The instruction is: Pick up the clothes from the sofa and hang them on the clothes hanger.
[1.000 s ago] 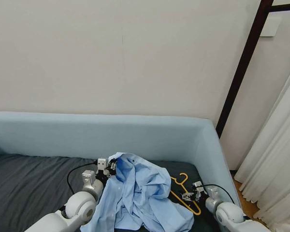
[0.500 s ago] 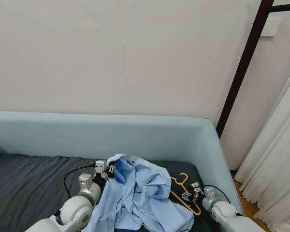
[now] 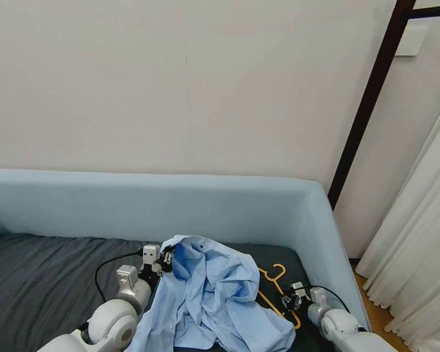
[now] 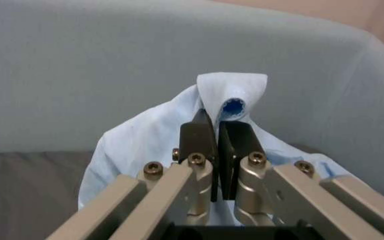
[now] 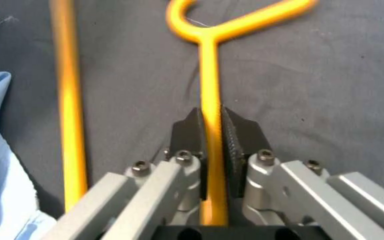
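Pale blue cloth, a shirt (image 3: 216, 297), lies crumpled in a heap on the dark grey seat of the sofa (image 3: 205, 207), low in the middle of the head view. The sofa's light blue back runs across behind it. The left tool (image 3: 163, 258) sits at the heap's upper left edge, where the cloth rises to a small peak. In the left wrist view its two black fingers (image 4: 195, 135) are pressed together with a fold of the shirt pinched between them. A rolled edge of cloth stands up just past the tips, against the sofa back. An orange hanger (image 3: 277, 282) lies flat on the seat just beside the shirt, toward the lower right of the head view. Its hook points toward the sofa back and one arm runs along the shirt's right edge. The right tool (image 3: 290, 295) is at the hanger, on the side away from the shirt. In the right wrist view its fingers (image 5: 237, 132) are closed on a sloping arm below the hook, one on each side, with the orange rod running between them. A second bar of the hanger lies alongside on the dark seat, and a corner of the shirt lies near it. A plain white wall (image 3: 169, 88) rises above the sofa, and a white curtain (image 3: 425, 257) hangs at the right edge of the head view.
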{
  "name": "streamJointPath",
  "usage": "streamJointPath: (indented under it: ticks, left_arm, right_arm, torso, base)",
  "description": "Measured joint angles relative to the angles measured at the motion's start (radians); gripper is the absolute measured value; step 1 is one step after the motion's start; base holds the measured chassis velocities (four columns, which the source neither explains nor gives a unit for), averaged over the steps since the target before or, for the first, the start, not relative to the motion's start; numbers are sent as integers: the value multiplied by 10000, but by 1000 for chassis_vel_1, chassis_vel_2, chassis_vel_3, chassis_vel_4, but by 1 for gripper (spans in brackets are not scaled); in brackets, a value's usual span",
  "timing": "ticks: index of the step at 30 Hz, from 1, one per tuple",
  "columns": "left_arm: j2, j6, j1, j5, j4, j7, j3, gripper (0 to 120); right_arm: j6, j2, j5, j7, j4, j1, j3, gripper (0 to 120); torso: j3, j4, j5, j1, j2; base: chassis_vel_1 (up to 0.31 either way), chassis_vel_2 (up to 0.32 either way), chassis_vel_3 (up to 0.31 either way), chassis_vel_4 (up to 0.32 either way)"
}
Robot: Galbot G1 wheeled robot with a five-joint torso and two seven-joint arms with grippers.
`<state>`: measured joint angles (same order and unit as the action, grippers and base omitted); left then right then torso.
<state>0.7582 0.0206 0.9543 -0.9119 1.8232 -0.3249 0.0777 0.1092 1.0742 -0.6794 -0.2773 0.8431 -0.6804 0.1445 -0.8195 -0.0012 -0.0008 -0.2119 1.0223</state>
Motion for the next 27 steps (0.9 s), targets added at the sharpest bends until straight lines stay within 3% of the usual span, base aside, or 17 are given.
streamJointPath:
  ticks: [10,13,20,27]
  left_arm:
    - [73,41,174,175,40,18,-34,0]
    - [96,68,248,235,112,52,-60,0]
    - [101,119,405,330,141,119,-138,0]
    - [131,130,372,337,131,117,-194,0]
  right_arm:
    - [-442,-24,-208,898,276,-188,-286,5]
    - [-1551,242,-34,2828,544,18,-849,5]
    - [-2908,277,860,4012,1442,-61,-1198,5]
    - [-3535,-73,2105,4609,2808,-681,-1345,5]
  torso:
    - [-1,-4,0,0,0]
    - [0,0,-1,0,0]
    - [0,0,0,0,0]
    - [-1,-1,-2,0,0]
  base:
    - [0,0,0,0]
    - [0,0,0,0]
    - [0,0,0,0]
    - [0,0,0,0]
